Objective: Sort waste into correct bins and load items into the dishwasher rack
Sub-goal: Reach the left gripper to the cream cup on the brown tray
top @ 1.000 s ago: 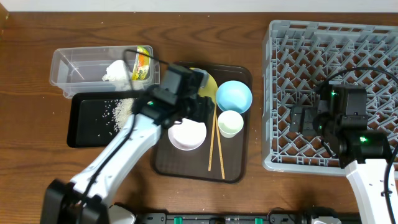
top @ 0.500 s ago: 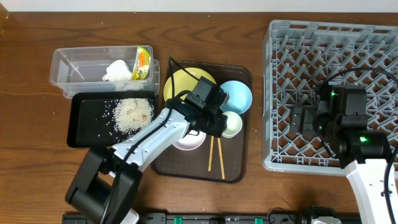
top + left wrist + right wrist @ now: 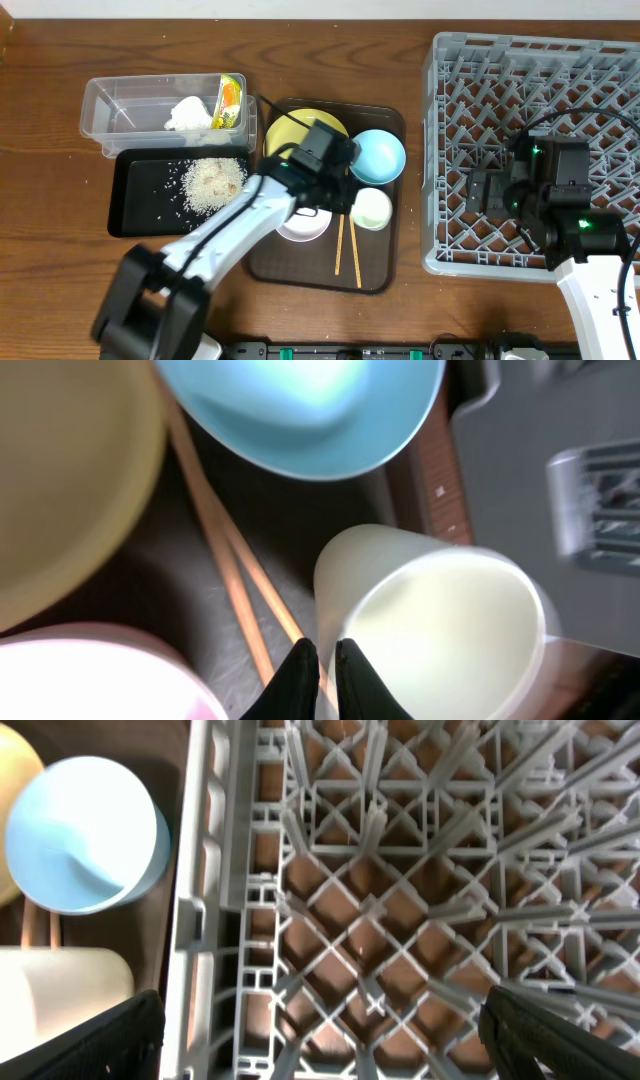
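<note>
My left gripper (image 3: 354, 199) (image 3: 322, 652) is shut on the rim of the small pale cup (image 3: 372, 208) (image 3: 440, 620), one finger outside the wall and one inside. The cup leans over the brown tray (image 3: 300, 268). Around it on that tray are the light blue bowl (image 3: 378, 155) (image 3: 300, 410), the yellow plate (image 3: 288, 135) (image 3: 60, 480), the white-pinkish bowl (image 3: 298, 224) (image 3: 90, 678) and the chopsticks (image 3: 345, 245) (image 3: 212, 545). My right gripper (image 3: 482, 190) (image 3: 320, 1050) hangs open and empty over the left edge of the grey dishwasher rack (image 3: 600, 100) (image 3: 380, 900).
At the left, a clear tub (image 3: 125, 105) holds the crumpled napkin (image 3: 188, 113) and the wrapper (image 3: 230, 98). In front of it, a black tray (image 3: 135, 200) carries the rice scraps (image 3: 212, 180). The rack's wall (image 3: 200, 920) stands between the brown tray and my right gripper.
My left arm moved from over the yellow plate to the cup and its jaws closed on the rim; the cup has tipped slightly. The right arm has not moved.
</note>
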`<state>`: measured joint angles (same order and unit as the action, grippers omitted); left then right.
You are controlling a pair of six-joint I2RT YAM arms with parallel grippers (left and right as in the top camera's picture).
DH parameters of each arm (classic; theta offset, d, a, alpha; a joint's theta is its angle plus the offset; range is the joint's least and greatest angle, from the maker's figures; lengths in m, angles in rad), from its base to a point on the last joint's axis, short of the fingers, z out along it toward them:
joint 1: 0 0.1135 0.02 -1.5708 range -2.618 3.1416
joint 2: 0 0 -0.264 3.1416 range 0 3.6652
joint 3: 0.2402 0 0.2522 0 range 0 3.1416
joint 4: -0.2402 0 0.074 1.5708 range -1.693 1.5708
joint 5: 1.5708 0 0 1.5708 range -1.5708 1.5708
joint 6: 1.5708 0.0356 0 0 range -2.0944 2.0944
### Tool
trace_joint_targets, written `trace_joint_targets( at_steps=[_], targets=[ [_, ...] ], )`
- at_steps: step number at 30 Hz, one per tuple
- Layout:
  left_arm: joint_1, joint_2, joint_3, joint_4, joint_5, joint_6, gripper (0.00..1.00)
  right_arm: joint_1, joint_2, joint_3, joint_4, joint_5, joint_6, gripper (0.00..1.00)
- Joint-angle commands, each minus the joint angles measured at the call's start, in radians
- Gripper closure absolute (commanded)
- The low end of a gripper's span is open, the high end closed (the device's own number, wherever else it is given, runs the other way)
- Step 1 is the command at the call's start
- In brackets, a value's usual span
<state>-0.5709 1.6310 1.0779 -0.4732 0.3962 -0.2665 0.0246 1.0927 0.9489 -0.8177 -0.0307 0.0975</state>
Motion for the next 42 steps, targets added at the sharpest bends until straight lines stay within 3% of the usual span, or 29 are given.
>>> trace_joint_targets(
  at_steps=[1, 7, 10, 12, 17, 20, 26, 33, 35, 40, 42],
  targets=[
    [0.072, -0.103, 0.013, -0.014, 0.024, -0.04, 0.89, 0.008, -0.006, 0.019, 0.042, -0.008, -0.008, 0.01],
    [0.259, -0.181, 0.013, -0.008, 0.138, -0.08, 0.9, 0.009, -0.003, 0.019, 0.127, -0.01, 0.052, 0.01],
    [0.33, -0.175, 0.013, -0.009, 0.288, -0.079, 0.73, 0.009, 0.003, 0.018, 0.12, -0.014, 0.067, 0.01],
    [0.336, -0.169, 0.013, -0.011, 0.319, -0.077, 0.68, 0.009, 0.008, 0.018, 0.11, -0.016, 0.067, 0.01],
    [0.28, -0.147, 0.011, -0.011, 0.306, -0.041, 0.59, 0.009, 0.031, 0.018, 0.097, -0.033, 0.067, 0.01],
    [0.218, -0.122, 0.008, -0.013, 0.225, -0.041, 0.57, 0.009, 0.046, 0.018, 0.092, -0.05, 0.067, 0.01],
    [0.074, -0.05, 0.005, -0.011, 0.083, -0.041, 0.57, 0.009, 0.058, 0.018, 0.077, -0.05, 0.066, 0.01],
    [-0.048, 0.077, 0.005, 0.049, 0.058, -0.042, 0.56, 0.009, 0.058, 0.018, 0.065, -0.05, 0.067, 0.01],
    [-0.066, 0.109, 0.005, 0.061, 0.059, -0.046, 0.59, 0.009, 0.058, 0.018, 0.062, -0.05, 0.067, 0.01],
    [-0.074, 0.135, 0.005, 0.061, 0.058, -0.046, 0.92, 0.009, 0.058, 0.018, 0.046, -0.05, 0.066, 0.01],
    [-0.064, 0.128, 0.006, 0.061, 0.058, -0.046, 0.94, 0.009, 0.058, 0.018, 0.039, -0.05, 0.066, 0.01]
  ],
)
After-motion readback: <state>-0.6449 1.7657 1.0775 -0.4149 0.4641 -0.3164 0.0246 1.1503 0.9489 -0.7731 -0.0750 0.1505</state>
